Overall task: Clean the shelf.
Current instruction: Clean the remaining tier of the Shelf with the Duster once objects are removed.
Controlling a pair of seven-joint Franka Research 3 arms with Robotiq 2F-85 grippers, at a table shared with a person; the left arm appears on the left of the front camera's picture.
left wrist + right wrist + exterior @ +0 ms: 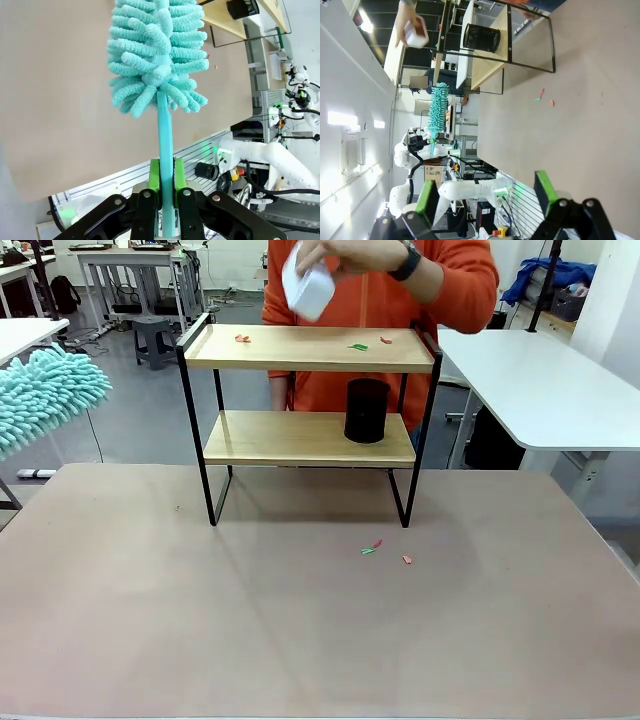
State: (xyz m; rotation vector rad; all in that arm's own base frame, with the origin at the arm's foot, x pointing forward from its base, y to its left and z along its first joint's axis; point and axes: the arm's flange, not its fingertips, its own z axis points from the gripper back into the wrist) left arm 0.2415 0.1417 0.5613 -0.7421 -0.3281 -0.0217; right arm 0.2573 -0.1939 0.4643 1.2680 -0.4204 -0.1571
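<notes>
Shelf (300,347) stands on its four legs at the middle of the bench's (300,640) far edge, square to it.

Top board: red scrap (242,338) near the left end, green scrap (358,346) and another red scrap (385,340) toward the right end.

Lower board: black cup (367,410), upright, right of centre.

On the bench in front of the shelf's right legs: a few small red and green bits (372,548).

Person's hand (350,255) above the top board holds a white cup (308,288), tilted.

Left gripper (166,175): clamped on the turquoise duster (155,55) by its handle. The fluffy head is above the bench's left part, well apart from the shelf.

Right gripper (486,192): jaws wide, nothing between them, above the bench's near side.
</notes>
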